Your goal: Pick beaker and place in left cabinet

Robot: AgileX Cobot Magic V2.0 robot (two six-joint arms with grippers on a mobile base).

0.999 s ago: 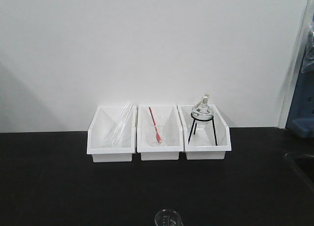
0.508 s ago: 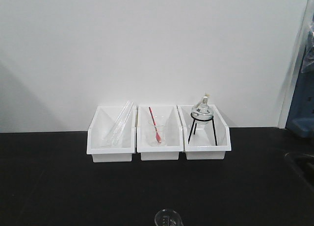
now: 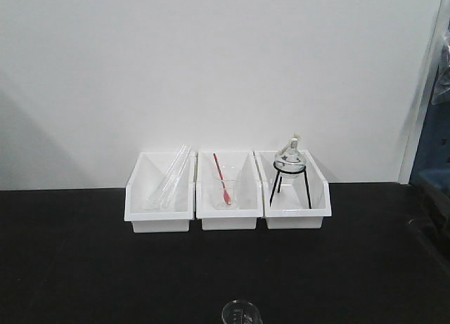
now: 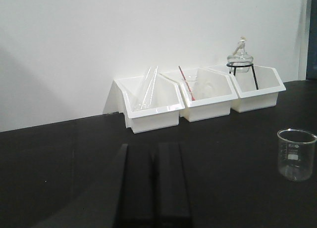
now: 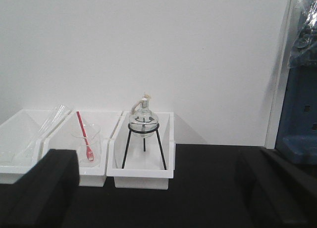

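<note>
Low in the left wrist view, the left gripper [image 4: 154, 148] has its two dark fingers drawn together with only a thin slit between them, pinching nothing. The right gripper [image 5: 158, 161] is spread wide and empty. To the right of the left gripper and apart from it, the beaker [image 4: 297, 155] stands upright on the black bench [image 4: 59, 154], well in front of three white bins [image 3: 228, 218] set against the wall, which hold glass tubes [image 3: 174, 173], a second beaker with a red stick [image 3: 226, 192], and a round flask [image 3: 290, 160] on a black tripod [image 3: 307, 190].

Only illegible white print on beaker [image 4: 296, 161]
</note>
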